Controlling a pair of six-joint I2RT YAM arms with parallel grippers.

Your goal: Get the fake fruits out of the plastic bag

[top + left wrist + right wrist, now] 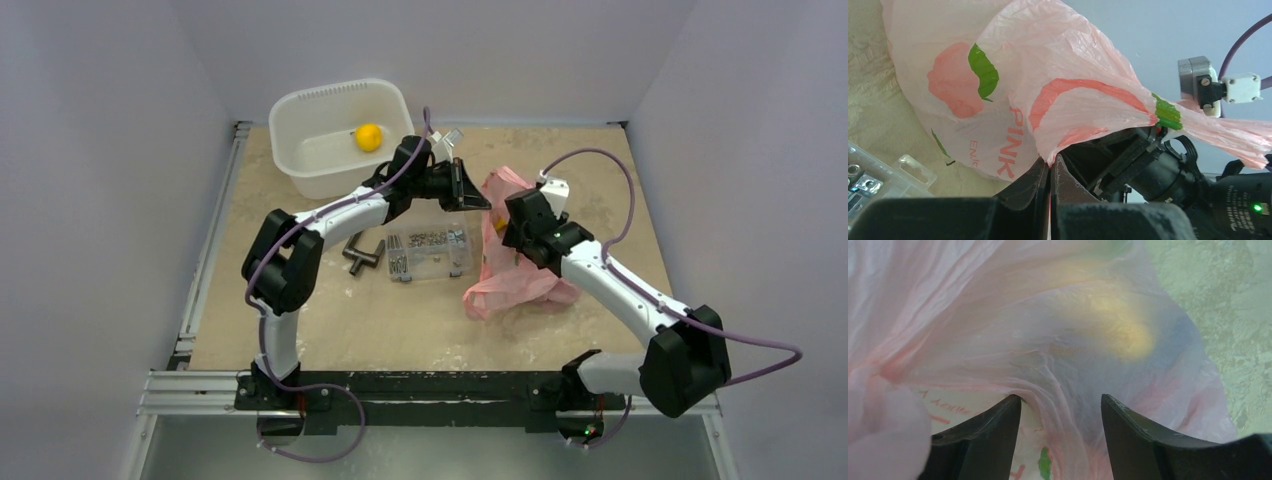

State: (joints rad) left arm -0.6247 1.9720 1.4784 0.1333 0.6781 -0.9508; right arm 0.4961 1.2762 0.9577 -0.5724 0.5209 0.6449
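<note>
The left gripper (1049, 167) is pressing its two black fingers together and pinching a fold of the thin, crinkly, translucent pink plastic bag (1013, 75), holding that fold up above the table. The right gripper (1060, 400) is keeping its fingers clearly apart. The film is hanging in the gap between them, and they are not clamping it. Through the film a blurred yellow shape (1128, 335) is showing at the upper right of the right wrist view. In the top view the bag is sitting right of centre, just beside the clear rigid box of screws (430, 250). A round yellow fake fruit (369, 137) is lying in the white plastic tub (320, 180) at the upper left. The beige table (330, 320) is showing bare in front of the bag and to its right.
</note>
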